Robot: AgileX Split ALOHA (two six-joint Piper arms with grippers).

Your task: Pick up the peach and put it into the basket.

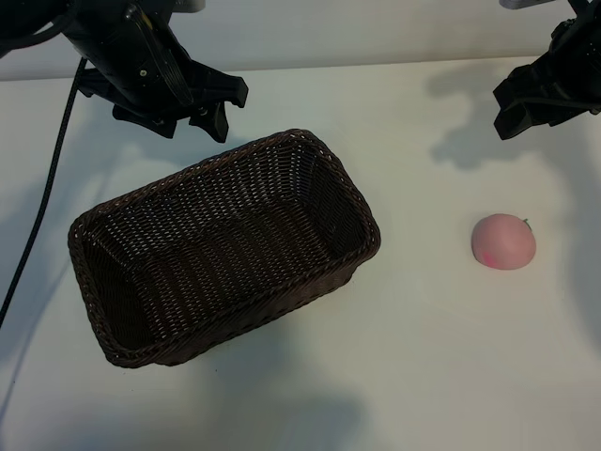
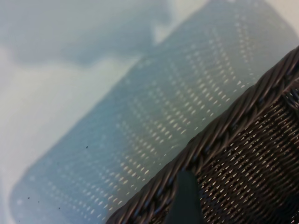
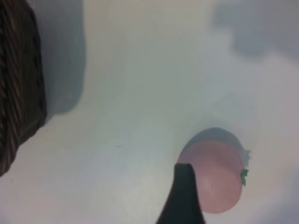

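Note:
The peach [image 1: 503,241], small, round and pink, lies alone on the white table at the right; in the right wrist view the peach [image 3: 219,179] shows a tiny green leaf. The dark brown wicker basket [image 1: 282,141] stands empty, left of centre and set at an angle. My right gripper [image 1: 500,113] hovers open above the table behind the peach, holding nothing. One of its dark fingers [image 3: 184,196] shows in front of the peach. My left gripper [image 1: 231,113] hangs open and empty over the basket's far rim [image 2: 224,126], with one finger [image 2: 187,200] in view.
The white table [image 1: 423,357] carries nothing else. A black cable [image 1: 42,202] hangs down from the left arm past the basket's left end. A corner of the basket [image 3: 18,84] also shows in the right wrist view.

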